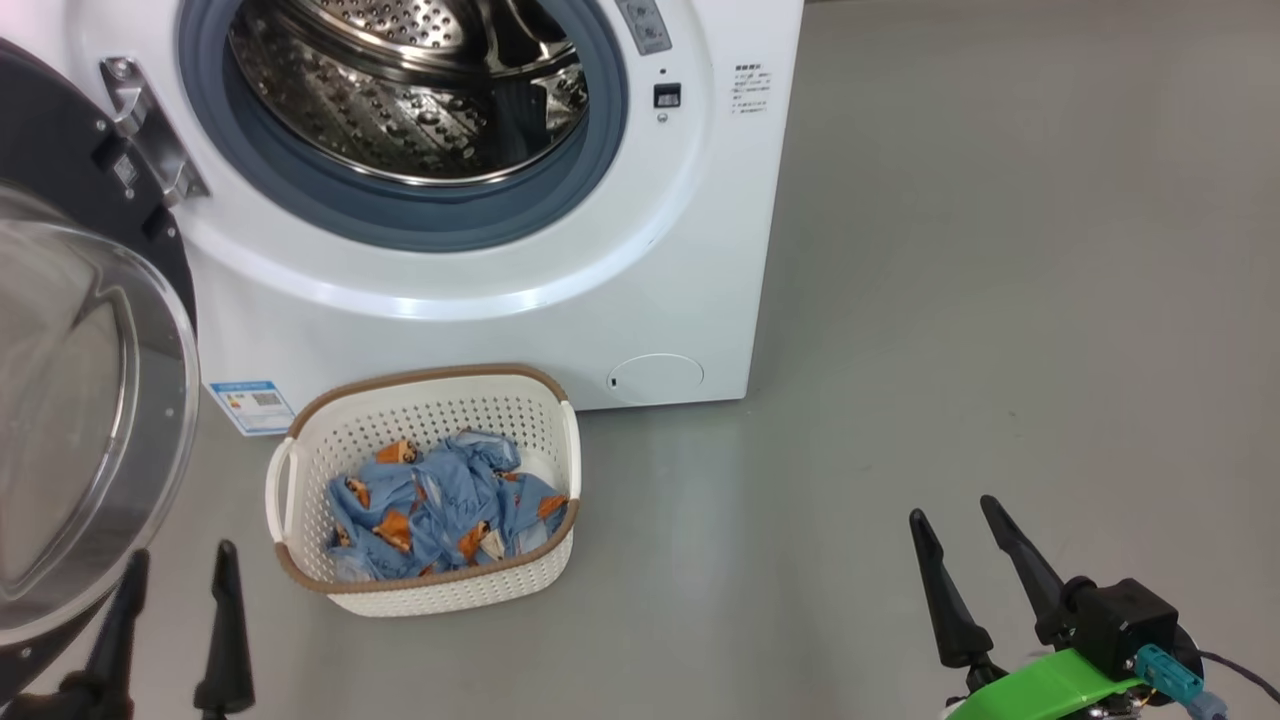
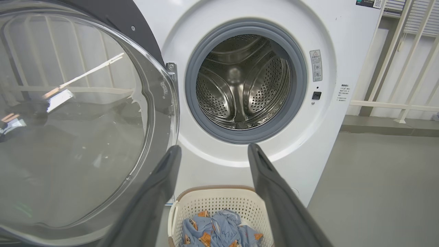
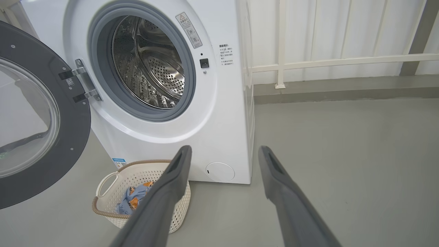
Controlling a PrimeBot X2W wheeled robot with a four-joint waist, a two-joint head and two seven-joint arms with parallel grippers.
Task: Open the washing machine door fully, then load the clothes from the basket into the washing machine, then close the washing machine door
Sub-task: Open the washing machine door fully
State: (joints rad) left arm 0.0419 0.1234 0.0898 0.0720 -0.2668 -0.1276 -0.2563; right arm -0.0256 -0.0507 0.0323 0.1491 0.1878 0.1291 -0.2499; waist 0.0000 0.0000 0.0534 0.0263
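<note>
The white washing machine (image 1: 690,230) (image 2: 343,34) (image 3: 226,130) stands with its steel drum (image 1: 410,90) (image 2: 240,82) (image 3: 151,65) bare. Its door (image 1: 80,420) (image 2: 72,120) (image 3: 37,116) is swung wide to the left on its hinge. On the floor before the machine sits the cream basket (image 1: 450,590) (image 2: 219,206) (image 3: 113,185), holding the light blue clothes (image 1: 440,505) (image 2: 219,230) (image 3: 132,199). My left gripper (image 1: 180,565) (image 2: 214,152) is open, low beside the door and left of the basket. My right gripper (image 1: 955,515) (image 3: 224,154) is open over bare floor, well right of the basket.
Grey floor (image 1: 1000,300) stretches to the right of the machine. A pale railing and wall panels (image 3: 325,61) run behind it on the right. A round white flap (image 1: 655,378) and a blue label (image 1: 250,405) sit low on the machine front.
</note>
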